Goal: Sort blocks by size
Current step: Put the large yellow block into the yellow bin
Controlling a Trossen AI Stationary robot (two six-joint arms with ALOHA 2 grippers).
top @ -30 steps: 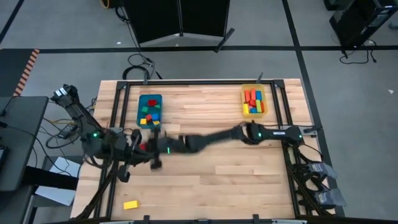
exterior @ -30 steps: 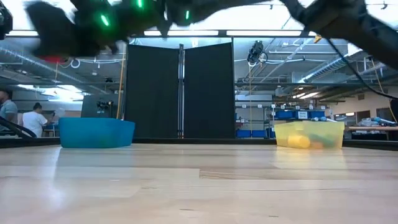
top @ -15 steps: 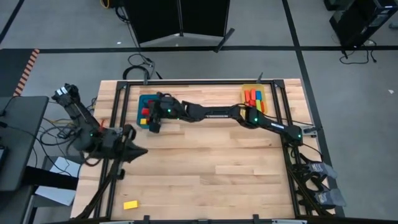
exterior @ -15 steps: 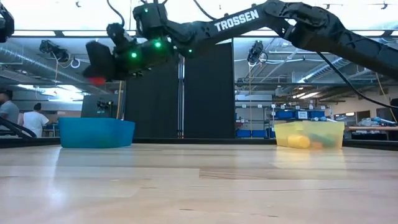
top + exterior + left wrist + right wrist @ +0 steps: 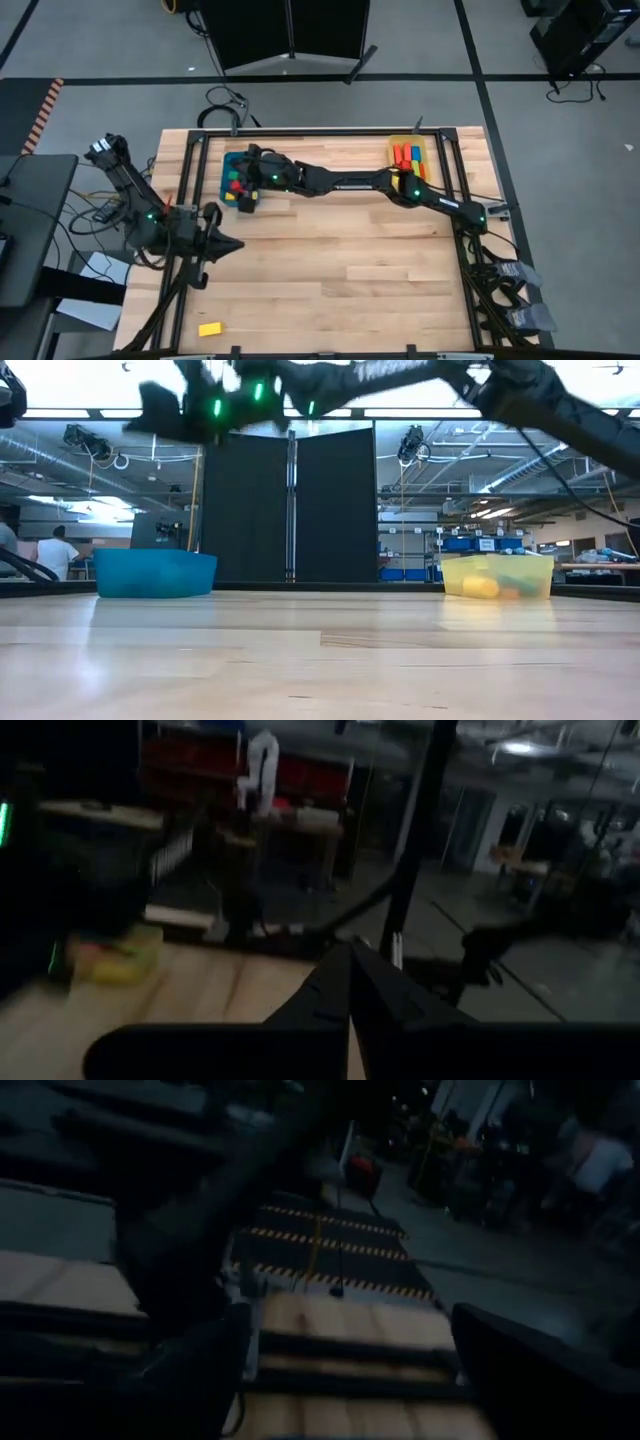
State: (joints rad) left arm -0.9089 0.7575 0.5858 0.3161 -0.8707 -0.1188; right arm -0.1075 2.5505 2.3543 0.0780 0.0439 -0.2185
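The right tool reaches across the desk and hangs over the blue bin at the far left; its own wrist view shows the two fingers spread wide with nothing between them. In the low view that arm is well above the blue bin. Small blocks in red, green and yellow lie inside that bin under the tool. More blocks, red, yellow and blue, fill the yellow bin at the far right. One yellow block lies alone near the desk's front left corner. The left tool waits at the left edge of the desk, its fingers pressed together and holding nothing.
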